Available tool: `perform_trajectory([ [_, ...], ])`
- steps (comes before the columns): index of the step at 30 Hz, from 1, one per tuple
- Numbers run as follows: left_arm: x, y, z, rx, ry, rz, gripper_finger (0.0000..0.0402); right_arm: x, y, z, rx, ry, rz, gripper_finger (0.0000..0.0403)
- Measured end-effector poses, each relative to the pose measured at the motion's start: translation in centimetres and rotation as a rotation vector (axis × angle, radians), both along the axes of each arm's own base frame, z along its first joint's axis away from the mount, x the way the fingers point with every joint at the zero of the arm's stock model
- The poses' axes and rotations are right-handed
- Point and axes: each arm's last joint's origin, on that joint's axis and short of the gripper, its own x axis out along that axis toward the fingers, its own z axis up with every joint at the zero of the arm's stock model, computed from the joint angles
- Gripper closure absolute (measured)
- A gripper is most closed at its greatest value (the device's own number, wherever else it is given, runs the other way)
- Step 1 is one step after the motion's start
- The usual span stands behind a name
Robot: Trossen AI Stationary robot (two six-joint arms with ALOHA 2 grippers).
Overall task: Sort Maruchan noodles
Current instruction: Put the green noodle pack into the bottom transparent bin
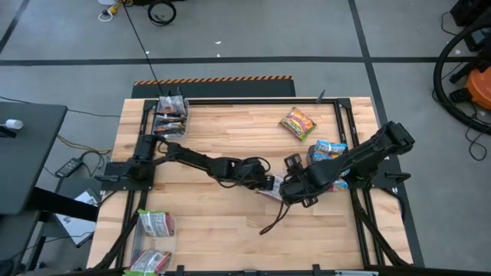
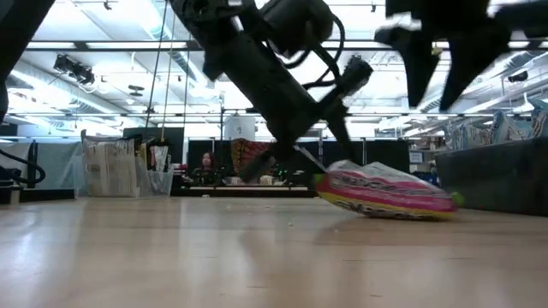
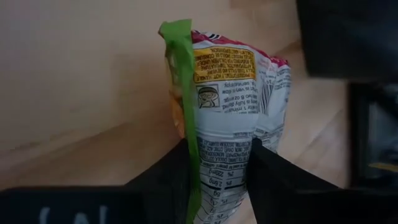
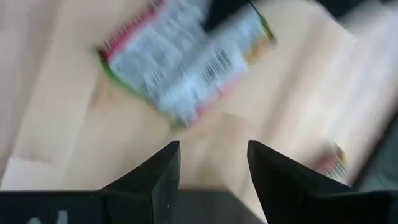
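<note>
A ramen packet with a pink, yellow and green wrapper sits near the table's middle; in the left wrist view its white printed back faces the camera. My left gripper is shut on it, also seen from above. My right gripper is open and hovers just right of the packet, above it. Other packets lie apart: a yellow-red one, blue-white ones, dark ones and green-white ones. My left gripper pinches the packet between its two fingers at one end, by the nutrition print beside the green sealed edge. The fingers slant down from the table's left. The packet lies nearly level and low; whether its underside touches the table, I cannot tell.
Clear bins stand at the far left corner, the near left corner and the right edge. A black cable hangs above the wood from my right gripper. Bare wood stretches across the table's far middle.
</note>
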Motion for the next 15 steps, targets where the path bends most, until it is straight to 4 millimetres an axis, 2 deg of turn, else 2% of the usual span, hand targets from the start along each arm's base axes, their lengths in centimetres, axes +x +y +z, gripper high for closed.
perform_trajectory([
  [4, -1.8, -0.3, 2.9, 0.123, 0.072, -0.09, 0.0272, -0.5, 0.1, 3.6, -0.036, -0.011, -0.063, 0.0213],
  [9, -5.4, -1.4, 8.3, 0.304, 0.127, -0.25, 0.0271, -1.4, 0.6, 7.1, -0.031, -0.132, -0.163, 0.0213],
  [12, -8.4, -2.7, 12.1, 0.393, 0.108, -0.354, 0.0271, -1.9, 1.1, 8.0, 0.004, -0.215, -0.209, 0.0214],
  [15, -12.3, -4.6, 15.6, 0.482, 0.085, -0.512, 0.0273, -2.0, 1.7, 8.1, 0.033, -0.273, -0.24, 0.0214],
])
